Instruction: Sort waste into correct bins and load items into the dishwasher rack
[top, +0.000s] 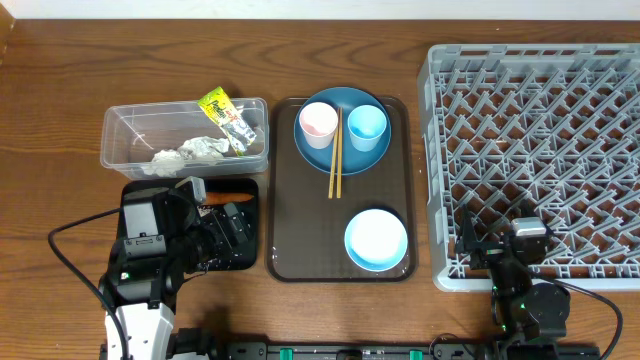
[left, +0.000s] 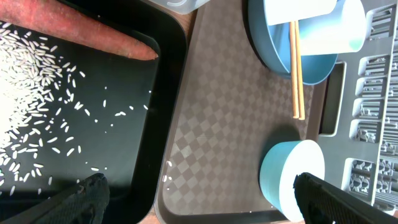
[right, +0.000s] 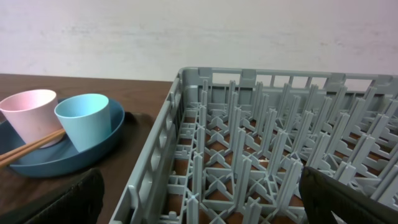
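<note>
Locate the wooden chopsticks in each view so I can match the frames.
Overhead: chopsticks at centre, lying across the blue plate and onto the brown tray.
Left wrist: chopsticks upper right, running down off the blue plate.
Right wrist: chopsticks at the lower left edge, on the blue plate.
Shared landmark: the blue plate.

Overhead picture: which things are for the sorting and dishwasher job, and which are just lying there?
For the job: crumpled white paper, snack wrapper, clear tub, carrot, rice, black tray, blue plate, pink cup, light blue cup, white bowl, chopsticks, dishwasher rack.

Just lying there: brown serving tray under the dishes, black cable.
</note>
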